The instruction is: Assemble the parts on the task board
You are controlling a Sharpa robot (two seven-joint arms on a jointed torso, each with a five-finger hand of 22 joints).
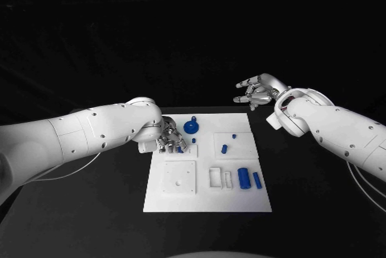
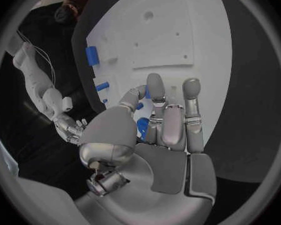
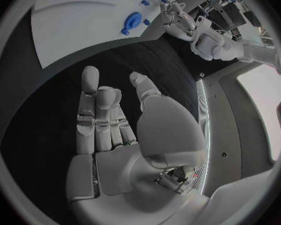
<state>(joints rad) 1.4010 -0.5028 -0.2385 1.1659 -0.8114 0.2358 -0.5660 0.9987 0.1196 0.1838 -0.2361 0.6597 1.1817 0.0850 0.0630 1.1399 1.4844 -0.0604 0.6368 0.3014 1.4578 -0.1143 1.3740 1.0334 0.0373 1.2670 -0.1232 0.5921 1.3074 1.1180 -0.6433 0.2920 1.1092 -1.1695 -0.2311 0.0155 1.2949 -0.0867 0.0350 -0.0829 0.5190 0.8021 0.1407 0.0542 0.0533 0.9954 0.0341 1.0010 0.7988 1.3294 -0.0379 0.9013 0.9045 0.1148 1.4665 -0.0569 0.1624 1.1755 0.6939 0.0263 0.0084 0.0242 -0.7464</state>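
Fingers (image 2: 168,120) of the silver many-fingered left hand (image 1: 170,138) are seen curled down over the upper left part of the flat white task board (image 1: 241,199), beside a round blue part with a small loop on top (image 1: 191,126). A small blue piece (image 2: 142,126) is glimpsed between the thumb and the fingers in the left wrist view, but whether it is actually pinched or merely lies beneath them cannot be told. The silver many-fingered right hand (image 1: 259,89) is held above the black table (image 1: 96,213), just beyond the board's far right corner, with its fingers spread and nothing in them; in the right wrist view the palm (image 3: 118,150) is shown bare.

On the board, a stubby blue cylinder (image 1: 244,177) and a slimmer blue rod (image 1: 257,180) lie side by side near the lower right, and two small blue pegs (image 1: 226,147) stand on the raised square at the upper right. A raised white square plate (image 1: 180,177) is seen at the lower left.

No writing, label or brand can be read anywhere. The board surface under the left hand is hidden by the fingers.
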